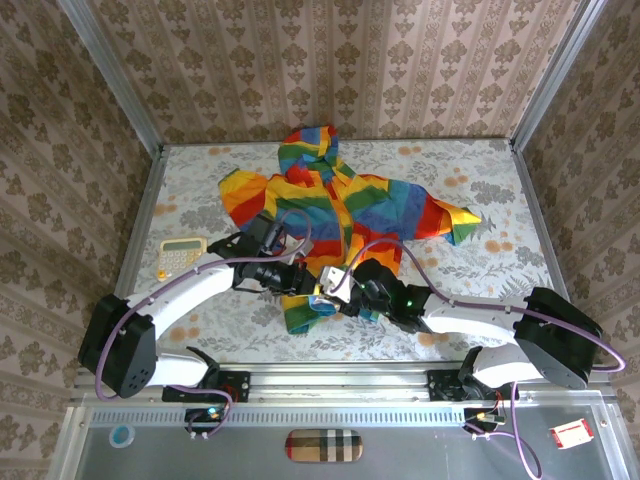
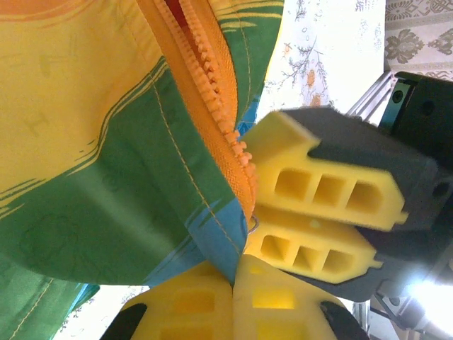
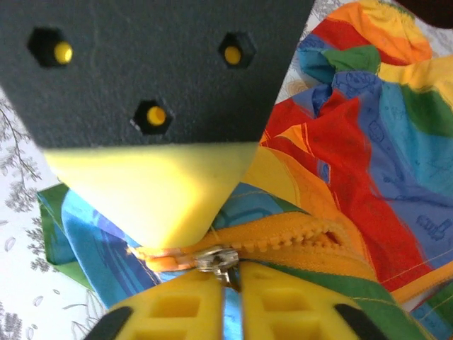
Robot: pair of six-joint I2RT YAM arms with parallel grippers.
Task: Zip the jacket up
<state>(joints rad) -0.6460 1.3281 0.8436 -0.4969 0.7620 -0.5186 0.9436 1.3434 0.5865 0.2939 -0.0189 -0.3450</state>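
You've got a table (image 1: 480, 200) with a pale flowery top, boxed in by walls (image 1: 350, 60) covered in brown patterned wallpaper. The rainbow-striped jacket (image 1: 340, 200) lies around the middle of the table, with its hood (image 1: 310, 150) pointing at the far wall and its hem toward the arm bases. A yellow calculator (image 1: 182, 256) sits off to the left, well apart from the jacket. Both arms reach in and meet at the near hem, practically touching each other. Your left gripper (image 2: 233, 280) has its yellow pads pressed together on the blue and green fabric at the jacket's bottom edge, right beside the orange zipper (image 2: 212, 92). Your right gripper (image 3: 231, 283) is clamped on the little metal zipper pull (image 3: 218, 258), which sits down at the hem end of the zipper. In the left wrist view the two rows of orange teeth spread apart further up from there, so the front is mostly unzipped.
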